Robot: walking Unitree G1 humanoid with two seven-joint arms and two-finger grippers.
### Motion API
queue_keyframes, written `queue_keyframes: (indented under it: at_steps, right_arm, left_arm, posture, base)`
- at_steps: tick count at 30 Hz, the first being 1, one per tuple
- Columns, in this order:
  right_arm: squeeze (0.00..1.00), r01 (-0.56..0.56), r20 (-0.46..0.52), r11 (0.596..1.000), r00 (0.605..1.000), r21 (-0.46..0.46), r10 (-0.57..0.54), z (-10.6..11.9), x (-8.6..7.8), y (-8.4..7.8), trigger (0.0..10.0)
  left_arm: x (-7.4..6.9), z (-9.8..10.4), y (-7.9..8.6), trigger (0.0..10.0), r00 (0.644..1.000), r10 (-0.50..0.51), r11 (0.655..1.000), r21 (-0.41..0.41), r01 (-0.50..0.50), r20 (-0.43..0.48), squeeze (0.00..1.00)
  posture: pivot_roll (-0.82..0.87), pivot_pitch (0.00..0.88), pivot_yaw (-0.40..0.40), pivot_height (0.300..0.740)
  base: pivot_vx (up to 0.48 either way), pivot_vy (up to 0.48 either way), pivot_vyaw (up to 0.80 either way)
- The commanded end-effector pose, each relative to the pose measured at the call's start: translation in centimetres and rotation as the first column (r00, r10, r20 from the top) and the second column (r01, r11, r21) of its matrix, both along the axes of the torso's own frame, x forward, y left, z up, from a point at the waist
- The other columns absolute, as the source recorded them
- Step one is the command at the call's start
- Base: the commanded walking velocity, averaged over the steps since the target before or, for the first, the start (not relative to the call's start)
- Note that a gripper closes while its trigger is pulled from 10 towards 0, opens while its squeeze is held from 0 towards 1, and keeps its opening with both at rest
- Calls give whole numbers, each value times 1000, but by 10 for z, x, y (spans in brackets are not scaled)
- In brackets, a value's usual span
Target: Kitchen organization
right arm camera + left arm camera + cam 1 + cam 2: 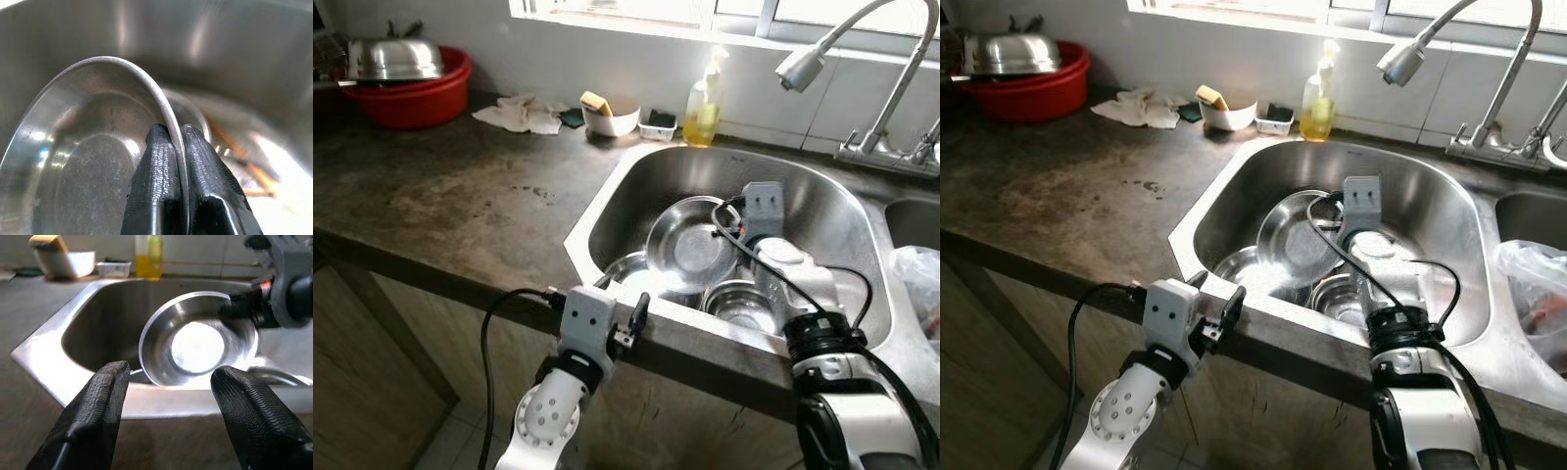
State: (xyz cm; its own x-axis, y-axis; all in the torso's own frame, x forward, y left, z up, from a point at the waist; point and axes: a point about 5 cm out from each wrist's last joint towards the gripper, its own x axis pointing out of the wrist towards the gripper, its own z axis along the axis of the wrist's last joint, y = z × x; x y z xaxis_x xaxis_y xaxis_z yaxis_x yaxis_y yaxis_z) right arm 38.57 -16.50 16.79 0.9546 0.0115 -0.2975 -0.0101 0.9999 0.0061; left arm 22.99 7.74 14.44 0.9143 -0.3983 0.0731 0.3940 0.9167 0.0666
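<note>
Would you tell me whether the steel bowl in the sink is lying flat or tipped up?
Tipped up: the right gripper pinches the steel bowl by its rim.

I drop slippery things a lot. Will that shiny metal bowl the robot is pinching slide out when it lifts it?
It might. The steel bowl looks smooth and glossy, and the right gripper pinches only its thin rim, so it could slip or swing. It looks stiff and probably light. If dropped, it would likely clang onto the other bowls in the sink, not break.

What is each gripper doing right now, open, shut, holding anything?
Left gripper: open, holding nothing, at the counter's front edge before the sink.
Right gripper: shut on the rim of a steel bowl tilted up in the sink.
</note>
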Motion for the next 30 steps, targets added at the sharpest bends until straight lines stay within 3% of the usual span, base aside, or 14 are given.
queue_keyframes:
  at_steps: [1,2,3,4,5,6,16,17,19,20,22,25,28,30]
  right_arm:
    - [141,0,14,999,1000,33,0,3,2,-1,10000]
    - [373,-4,4,999,1000,39,4,1,2,0,10000]
    - [467,-16,-8,999,1000,45,16,-2,2,1,10000]
    - [847,-30,-10,999,999,32,30,-3,2,3,10000]
    - [847,-40,-10,999,999,23,41,-5,2,4,10000]
    - [1000,-46,-12,999,999,27,47,-6,2,5,10000]
    - [1000,-61,67,998,996,19,60,4,0,6,10000]
    - [435,-61,100,998,993,14,60,9,-1,6,10000]
    - [435,-62,132,998,989,13,60,14,-2,7,10000]
    - [0,-48,179,999,983,-10,49,21,-3,6,10000]
    - [0,-35,265,998,963,-51,47,33,-7,5,10000]
    - [0,-41,421,995,904,-89,75,56,-26,7,10000]
    - [0,-40,500,988,859,-152,112,66,-43,8,10000]
    - [0,-37,517,988,849,-151,111,68,-51,8,10000]
  left_arm:
    - [-3,5,3,10000,1000,23,1000,6,-23,11,0]
    - [-3,4,4,10000,1000,29,1000,7,-29,9,0]
    - [-4,4,4,10000,1000,31,999,8,-31,7,0]
    - [-4,4,4,10000,1000,31,999,9,-31,4,0]
    - [-4,4,3,10000,1000,31,999,10,-31,2,0]
    - [-5,4,3,10000,1000,30,1000,7,-30,0,0]
    - [-1,5,3,10000,999,35,999,11,-35,11,0]
    - [-1,5,3,10000,999,36,999,13,-36,14,0]
    - [0,6,3,10000,999,36,999,14,-37,15,0]
    - [1,6,4,10000,999,41,999,17,-41,20,0]
    - [3,6,5,10000,999,45,999,18,-46,25,0]
    - [6,7,5,10000,999,35,999,29,-36,40,0]
    - [10,9,4,10000,998,18,999,33,-20,54,0]
    - [11,11,4,10000,998,14,999,32,-16,59,0]
  posture:
    - [143,131,-106,740]
    - [143,131,-106,740]
    - [143,130,-113,740]
    - [144,130,-115,740]
    - [144,130,-115,740]
    - [145,129,-114,740]
    - [142,92,-114,740]
    - [142,88,-114,740]
    - [143,86,-113,740]
    - [141,77,-109,740]
    - [140,69,-104,740]
    - [134,52,-93,740]
    - [121,37,-82,740]
    - [120,36,-78,740]
  base:
    - [0,0,0]
    - [0,0,0]
    - [0,0,0]
    - [0,0,0]
    - [0,0,0]
    - [0,0,0]
    - [0,0,0]
    - [0,0,0]
    - [0,0,0]
    - [0,0,0]
    - [0,0,0]
    - [0,0,0]
    - [0,0,0]
    - [0,0,0]
